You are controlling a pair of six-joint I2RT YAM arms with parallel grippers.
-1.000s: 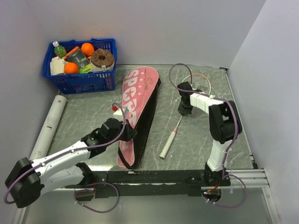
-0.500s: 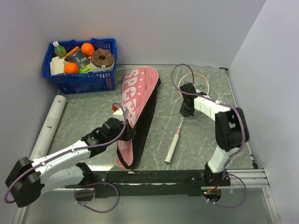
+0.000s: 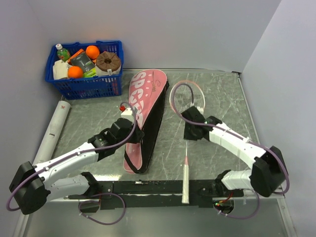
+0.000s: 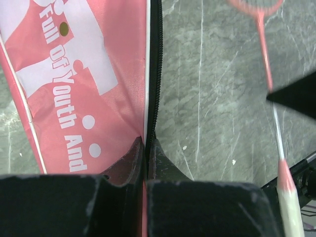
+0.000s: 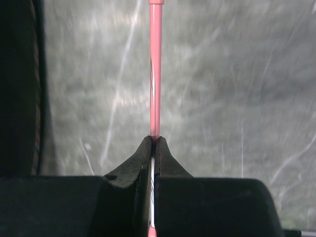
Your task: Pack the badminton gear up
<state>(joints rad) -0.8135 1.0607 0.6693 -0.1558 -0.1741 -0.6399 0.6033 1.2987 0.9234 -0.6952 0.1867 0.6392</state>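
Racket (image 3: pixel 185 170) is held just right of the pink case (image 3: pixel 144 96) above the surface (image 3: pixel 222 96), with its handle past the near edge. The right end effector (image 5: pixel 154 142) is clenched on its pink shaft. The left end effector (image 4: pixel 147 148) pinches the case's zippered edge, seemingly only the top flap. A white tube (image 3: pixel 53 129) rests at far left.

The claw (image 4: pixel 146 148) pinches the edge of the pink case (image 4: pixel 89 74), right by its black zipper. A thin racket (image 4: pixel 264 49) is held above the gray counter (image 4: pixel 207 89), apart from the case.
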